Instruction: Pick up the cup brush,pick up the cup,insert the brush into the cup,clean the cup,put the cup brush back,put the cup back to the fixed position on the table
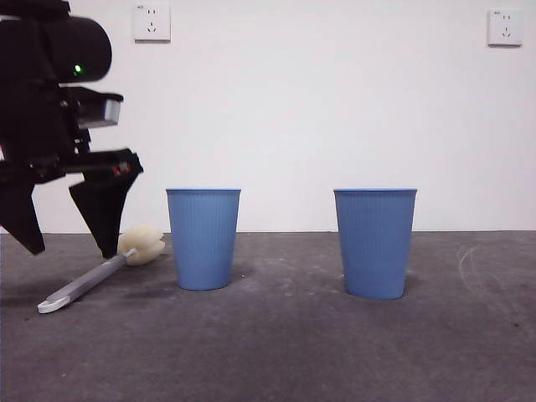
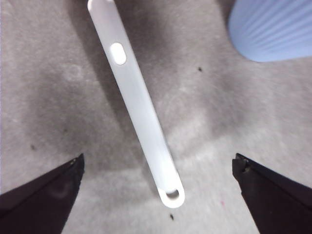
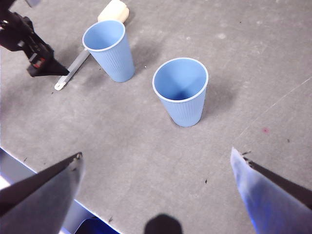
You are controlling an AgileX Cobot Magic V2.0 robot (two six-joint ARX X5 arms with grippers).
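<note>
The cup brush [image 1: 84, 285] lies on the table [image 1: 293, 352] at the left, its cream sponge head [image 1: 141, 244] beside the left blue cup [image 1: 203, 239]. A second, identical cup [image 1: 375, 243] stands upright to the right. My left gripper [image 1: 71, 249] hangs open just above the brush, its jaws astride the handle without touching it. The left wrist view shows the pale handle [image 2: 136, 97] running between the jaws of the left gripper [image 2: 158, 161], with a cup [image 2: 273, 29] at the edge. My right gripper [image 3: 156, 153] is open and holds nothing, high above the table, away from both cups [image 3: 181, 90].
Two wall sockets [image 1: 152, 23] sit on the white wall behind. The right wrist view shows the table's near edge [image 3: 29, 168], the left cup [image 3: 109, 48], the brush [image 3: 73, 68] and the left gripper [image 3: 44, 66].
</note>
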